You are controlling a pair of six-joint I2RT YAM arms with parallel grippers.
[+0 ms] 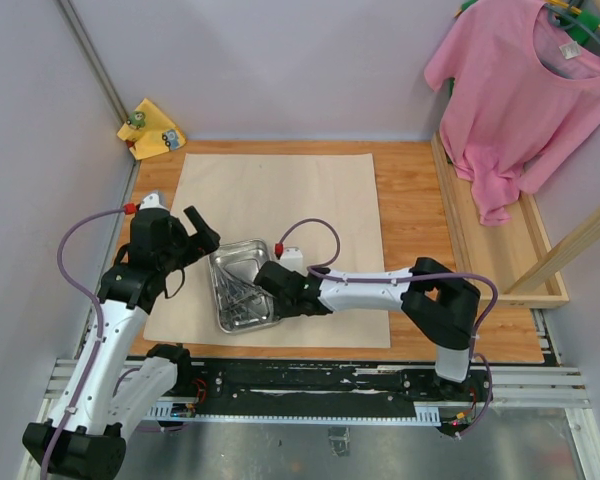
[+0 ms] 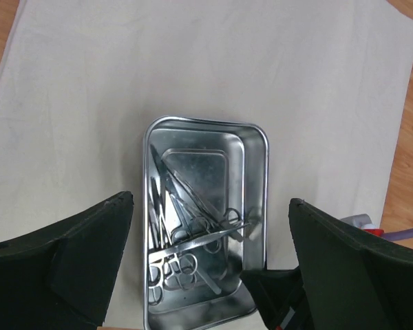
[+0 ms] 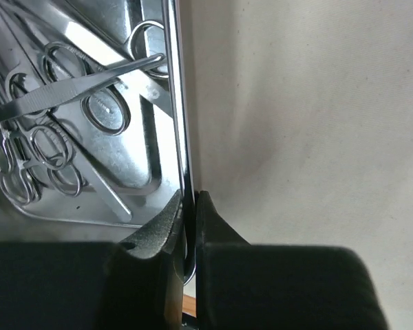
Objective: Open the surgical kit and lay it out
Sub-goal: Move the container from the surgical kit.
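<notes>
The beige cloth wrap (image 1: 280, 215) lies spread flat on the table. The shiny steel tray (image 1: 223, 262) sits on its near left part, holding ring-handled forceps (image 2: 175, 271) and slim tweezers (image 2: 199, 240) in a loose pile. My right gripper (image 3: 191, 199) is shut on the tray's right rim (image 3: 177, 103) near its near corner; it shows in the top view (image 1: 272, 280) too. My left gripper (image 2: 210, 261) is open and empty, hovering above the tray's left side (image 1: 202, 232).
A small yellow cloth (image 1: 152, 128) lies at the back left corner. A pink T-shirt (image 1: 525, 90) hangs over a wooden rack (image 1: 485, 230) at the right. Bare wooden table (image 1: 415, 200) lies right of the wrap.
</notes>
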